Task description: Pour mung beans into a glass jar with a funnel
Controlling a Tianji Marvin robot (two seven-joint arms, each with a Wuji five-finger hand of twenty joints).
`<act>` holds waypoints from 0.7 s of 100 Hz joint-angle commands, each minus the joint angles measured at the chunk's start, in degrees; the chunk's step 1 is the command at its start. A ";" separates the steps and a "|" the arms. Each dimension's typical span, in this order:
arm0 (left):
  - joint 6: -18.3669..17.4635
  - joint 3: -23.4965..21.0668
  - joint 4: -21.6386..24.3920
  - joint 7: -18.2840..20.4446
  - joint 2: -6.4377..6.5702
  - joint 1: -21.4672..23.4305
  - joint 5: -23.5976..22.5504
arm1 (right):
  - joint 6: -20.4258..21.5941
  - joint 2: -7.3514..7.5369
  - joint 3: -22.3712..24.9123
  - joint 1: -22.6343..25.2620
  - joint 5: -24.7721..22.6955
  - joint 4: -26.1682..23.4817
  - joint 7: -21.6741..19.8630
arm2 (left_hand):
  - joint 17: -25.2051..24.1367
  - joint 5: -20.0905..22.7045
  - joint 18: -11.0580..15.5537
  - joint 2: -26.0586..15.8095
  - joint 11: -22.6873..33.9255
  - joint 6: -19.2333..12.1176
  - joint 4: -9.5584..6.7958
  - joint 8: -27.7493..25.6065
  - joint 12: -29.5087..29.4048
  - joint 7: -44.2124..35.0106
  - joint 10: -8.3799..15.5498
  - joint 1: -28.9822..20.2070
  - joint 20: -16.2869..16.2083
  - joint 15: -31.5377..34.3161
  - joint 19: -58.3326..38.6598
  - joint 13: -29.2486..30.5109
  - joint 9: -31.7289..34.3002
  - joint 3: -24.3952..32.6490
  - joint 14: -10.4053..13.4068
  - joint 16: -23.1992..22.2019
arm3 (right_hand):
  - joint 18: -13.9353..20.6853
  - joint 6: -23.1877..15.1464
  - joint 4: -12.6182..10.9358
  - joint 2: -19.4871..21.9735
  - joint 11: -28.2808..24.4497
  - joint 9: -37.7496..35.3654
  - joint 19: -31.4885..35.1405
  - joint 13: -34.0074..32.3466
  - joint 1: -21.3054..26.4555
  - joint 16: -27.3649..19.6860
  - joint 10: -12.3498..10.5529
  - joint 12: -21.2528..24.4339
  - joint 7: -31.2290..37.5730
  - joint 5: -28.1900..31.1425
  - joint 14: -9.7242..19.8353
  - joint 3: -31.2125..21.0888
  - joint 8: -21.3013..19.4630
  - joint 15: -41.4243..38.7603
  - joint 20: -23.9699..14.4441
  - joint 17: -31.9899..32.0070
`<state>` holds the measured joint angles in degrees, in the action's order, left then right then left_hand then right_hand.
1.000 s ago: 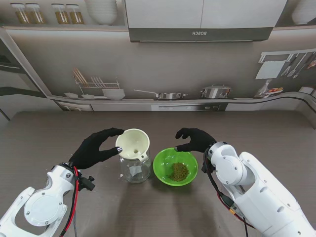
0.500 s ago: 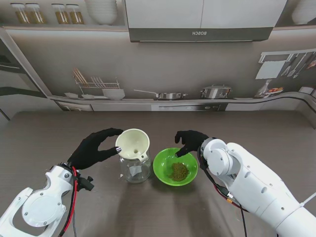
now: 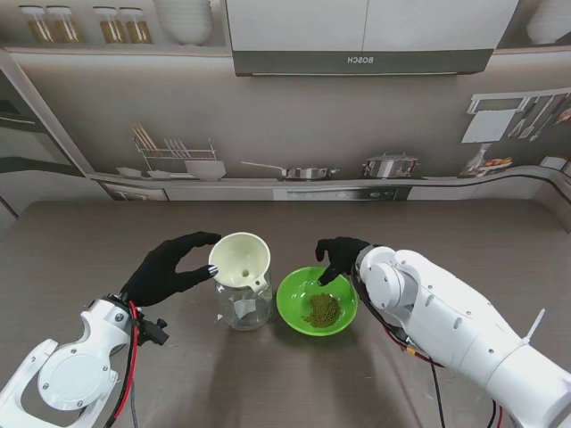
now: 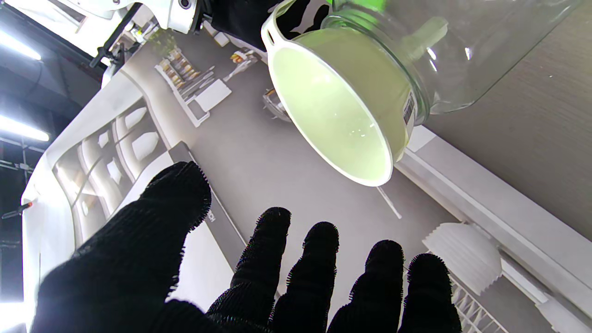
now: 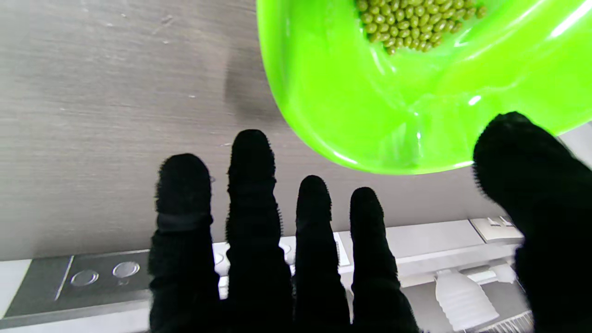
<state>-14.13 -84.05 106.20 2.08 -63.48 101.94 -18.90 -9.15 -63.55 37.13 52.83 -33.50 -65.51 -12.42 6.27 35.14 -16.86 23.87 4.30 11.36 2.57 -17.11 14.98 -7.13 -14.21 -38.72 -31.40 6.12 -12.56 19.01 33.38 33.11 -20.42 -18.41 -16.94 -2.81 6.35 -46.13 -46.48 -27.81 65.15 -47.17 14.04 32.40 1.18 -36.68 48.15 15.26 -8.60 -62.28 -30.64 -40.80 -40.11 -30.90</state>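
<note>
One jar [image 3: 244, 306], one funnel [image 3: 239, 259] seated in it, one green bowl [image 3: 296, 308] holding many beans [image 3: 323, 309], and two gloved hands: left [image 3: 167, 269], right [image 3: 339, 255].

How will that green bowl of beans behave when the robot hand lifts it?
The green bowl looks like thin glossy plastic, so probably light and somewhat slippery. Its mung beans sit loose in a small pile, so they would likely slide toward whichever side tips. It seems unlikely to break.
</note>
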 commanded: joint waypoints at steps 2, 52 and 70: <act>0.24 -0.02 0.37 1.32 -0.18 0.05 0.26 | 0.08 -0.64 -0.69 -0.78 0.17 1.20 -0.82 | -0.02 0.16 1.24 -0.93 -0.06 -0.50 -1.25 -0.23 0.04 0.19 0.32 -0.46 0.38 -0.22 1.94 -0.03 0.34 -1.29 -0.12 0.10 | 1.52 -0.66 1.73 -2.65 -2.05 -0.83 3.44 -2.59 -0.85 1.39 -0.89 -1.41 1.34 -1.06 0.73 -1.78 -1.71 -2.29 -1.50 -1.17; 0.63 0.25 -0.08 2.27 -0.03 -0.44 0.91 | 0.14 -2.56 -6.52 -4.38 1.63 7.48 1.42 | 0.22 0.31 0.61 -1.21 0.10 -0.49 -1.27 -0.27 0.31 0.14 -0.05 -0.48 -0.16 0.14 1.49 0.66 0.84 -1.62 -0.34 -0.10 | 2.39 0.31 2.00 -7.00 -9.69 -11.73 8.81 -13.70 3.12 4.79 -3.70 -7.20 7.35 3.56 5.85 -7.19 -3.61 -12.93 -0.96 -7.40; 0.61 0.24 -0.15 2.18 -0.05 -0.52 0.89 | 0.61 -3.33 -8.34 -5.51 2.90 9.25 1.48 | 0.30 0.49 0.55 -1.26 0.17 -0.35 -1.29 -0.30 0.44 0.07 -0.19 -0.58 -0.36 0.23 1.37 0.72 1.13 -1.79 -0.45 -0.22 | 2.50 1.35 1.75 -7.78 -10.38 -14.93 9.21 -15.55 4.90 4.91 -4.37 -7.91 9.97 6.31 6.73 -9.15 -4.20 -13.66 -0.52 -8.02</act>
<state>-13.67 -83.82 106.09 3.27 -63.42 101.36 -18.12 -8.87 -66.27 28.98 47.43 -30.78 -56.63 -10.16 6.27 35.15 -16.86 23.87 4.30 11.36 2.57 -17.12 15.01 -7.13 -14.36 -38.72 -31.40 6.12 -12.56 19.50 33.46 32.38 -20.50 -18.41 -15.54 -2.30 6.92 -51.09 -55.15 -41.50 71.58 -59.63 17.65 36.39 -1.94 -43.57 55.86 20.27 -2.89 -68.87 -32.84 -53.01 -40.16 -38.35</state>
